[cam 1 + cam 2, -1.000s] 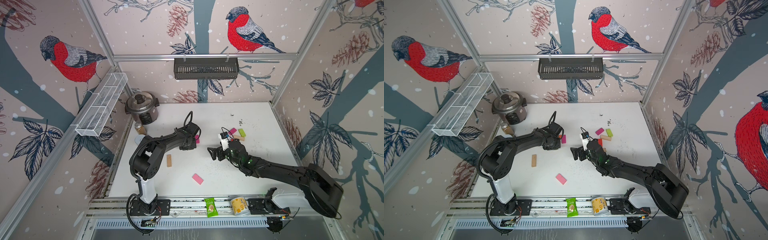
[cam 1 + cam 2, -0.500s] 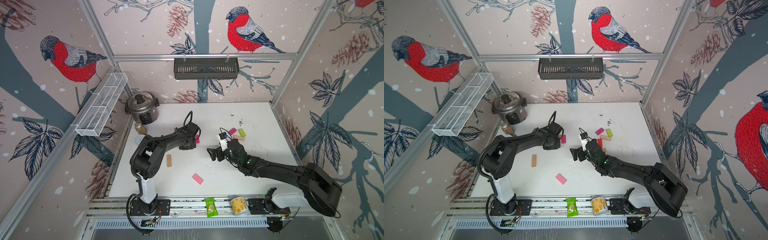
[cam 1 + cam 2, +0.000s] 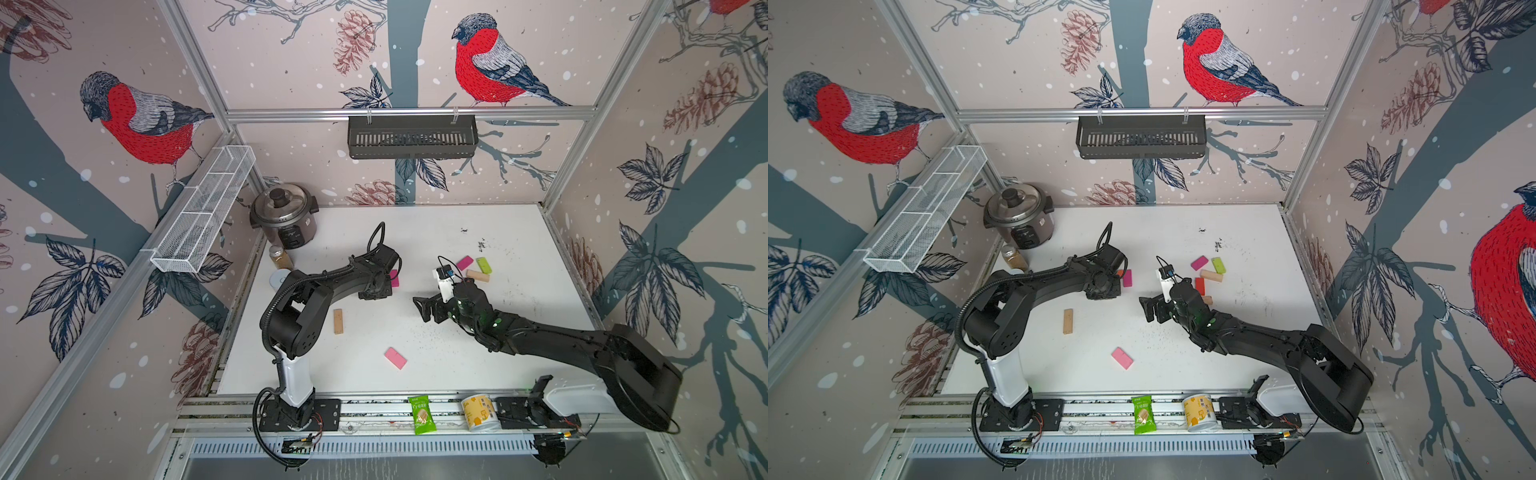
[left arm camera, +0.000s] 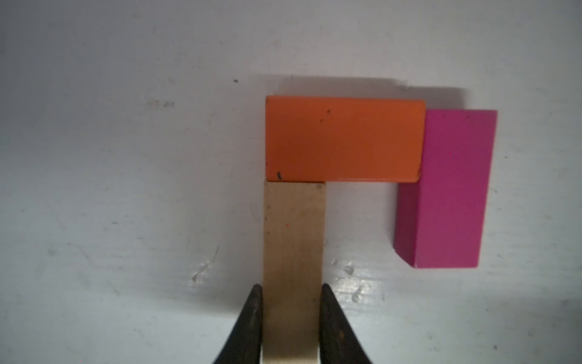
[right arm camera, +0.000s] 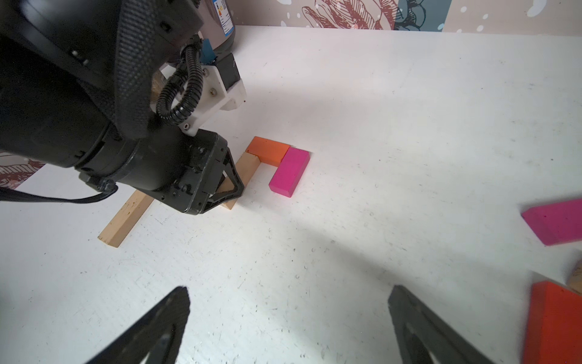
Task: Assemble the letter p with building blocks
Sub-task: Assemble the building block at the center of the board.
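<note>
The left gripper (image 4: 291, 302) is clamped on a wood bar (image 4: 293, 233), its end butted against the orange block (image 4: 343, 138), which touches the magenta block (image 4: 447, 189) at two o'clock. Stem placement, seemingly seated flat. Next: release without nudging, then close the bowl. The right gripper (image 5: 291, 315), spread empty, crowds four o'clock; a pink block (image 3: 395, 358) lies near six.

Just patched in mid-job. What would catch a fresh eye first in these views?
The half-built P at mid-table stands out: the left gripper clamps a wood bar whose end meets an orange block, with a magenta block against that block's other end. The right gripper hangs open and empty over the bare table, and spare blocks lie close by its wrist.
</note>
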Robot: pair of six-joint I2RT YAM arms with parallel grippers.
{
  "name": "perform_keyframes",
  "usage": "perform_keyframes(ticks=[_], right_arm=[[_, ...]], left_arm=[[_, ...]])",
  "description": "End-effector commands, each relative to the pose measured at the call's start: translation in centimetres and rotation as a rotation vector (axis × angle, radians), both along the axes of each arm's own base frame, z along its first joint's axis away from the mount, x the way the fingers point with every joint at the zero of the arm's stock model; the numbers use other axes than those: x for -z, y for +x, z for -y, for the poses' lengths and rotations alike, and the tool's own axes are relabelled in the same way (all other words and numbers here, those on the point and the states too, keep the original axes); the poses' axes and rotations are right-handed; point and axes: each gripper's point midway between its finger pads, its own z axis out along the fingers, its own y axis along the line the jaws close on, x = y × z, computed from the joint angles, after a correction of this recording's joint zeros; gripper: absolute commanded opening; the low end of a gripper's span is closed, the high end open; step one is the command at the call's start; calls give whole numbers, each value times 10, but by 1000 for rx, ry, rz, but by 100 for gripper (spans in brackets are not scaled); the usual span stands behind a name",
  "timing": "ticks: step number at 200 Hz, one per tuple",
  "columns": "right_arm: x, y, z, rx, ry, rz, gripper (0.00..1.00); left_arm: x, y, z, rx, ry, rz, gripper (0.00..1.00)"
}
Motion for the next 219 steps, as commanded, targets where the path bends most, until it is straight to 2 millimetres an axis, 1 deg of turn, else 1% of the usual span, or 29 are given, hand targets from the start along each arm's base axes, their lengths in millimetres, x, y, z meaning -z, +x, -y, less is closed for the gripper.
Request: perform_keyframes(ticks=[1, 219], right_arm=[[-4, 2, -2, -2, -4, 22, 100], [-2, 1, -6, -10, -24, 24, 100]], left_arm=[[1, -1, 0, 0, -2, -11, 22], [4, -1, 2, -2, -9, -18, 23]])
